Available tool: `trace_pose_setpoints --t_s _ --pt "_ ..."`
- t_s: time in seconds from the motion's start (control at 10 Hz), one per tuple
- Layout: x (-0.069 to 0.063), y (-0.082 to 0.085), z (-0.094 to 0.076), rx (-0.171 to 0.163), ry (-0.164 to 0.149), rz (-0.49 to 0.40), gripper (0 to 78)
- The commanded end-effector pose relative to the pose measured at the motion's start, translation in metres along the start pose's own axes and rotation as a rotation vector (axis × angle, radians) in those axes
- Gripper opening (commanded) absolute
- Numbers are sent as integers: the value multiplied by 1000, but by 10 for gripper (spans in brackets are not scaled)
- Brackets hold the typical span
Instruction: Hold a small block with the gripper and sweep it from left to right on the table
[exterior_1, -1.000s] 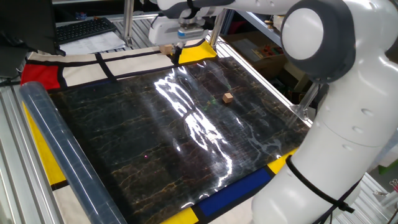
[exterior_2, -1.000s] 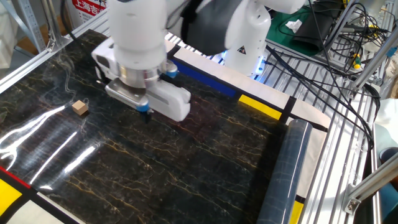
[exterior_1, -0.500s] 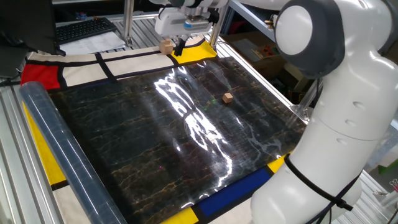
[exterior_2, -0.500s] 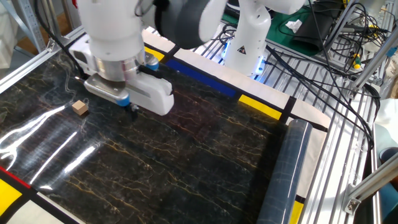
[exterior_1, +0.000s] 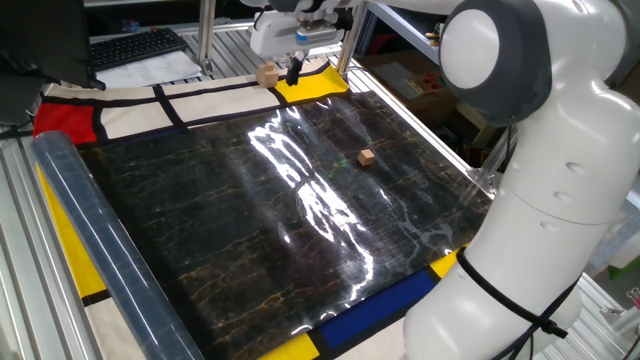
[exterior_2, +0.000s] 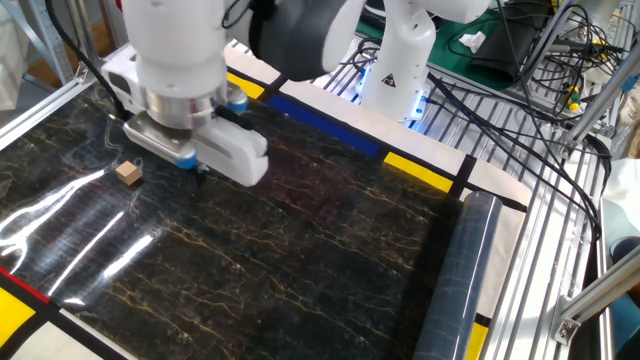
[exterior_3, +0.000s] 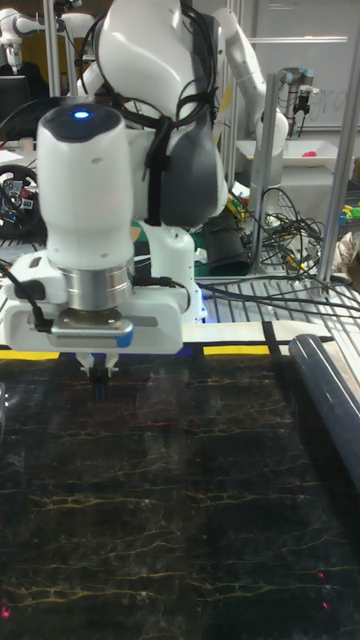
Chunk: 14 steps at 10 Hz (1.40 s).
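Black, veined and glossy, the table (exterior_1: 250, 230) is carrying the small block (exterior_1: 367, 156) alone on its dark sheet, well apart from the gripper (exterior_1: 294, 72). That gripper is hanging high over the dark sheet, well away from a paler wooden cube at the far edge. Its fingers are sitting close together, gripping nothing visible. A clear plastic roll (exterior_1: 95, 240) is lying along one side.

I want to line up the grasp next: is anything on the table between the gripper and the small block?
Nothing visible: between the gripper and the small block lies only bare table.
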<state>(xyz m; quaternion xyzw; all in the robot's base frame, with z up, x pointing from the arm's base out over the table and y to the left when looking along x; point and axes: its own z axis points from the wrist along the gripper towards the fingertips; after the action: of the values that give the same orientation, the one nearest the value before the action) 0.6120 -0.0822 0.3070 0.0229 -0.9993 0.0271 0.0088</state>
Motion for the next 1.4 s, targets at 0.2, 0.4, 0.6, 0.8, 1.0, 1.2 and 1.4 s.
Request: trace_pose_setpoints --t_s 0.2,0.4,0.6,0.8,1.0,1.2,1.4 --pt "3 -14 14 -32 4 65 0" --pt "4 -17 18 -39 -36 30 0" --pt "0 -27 12 -44 31 -68 0" --pt "-2 -33 9 -52 35 -55 0" --pt "-1 -39 8 -53 34 -49 0" --pt "1 -42 10 -83 35 -43 0" --pt "4 -44 12 -88 44 -66 0"
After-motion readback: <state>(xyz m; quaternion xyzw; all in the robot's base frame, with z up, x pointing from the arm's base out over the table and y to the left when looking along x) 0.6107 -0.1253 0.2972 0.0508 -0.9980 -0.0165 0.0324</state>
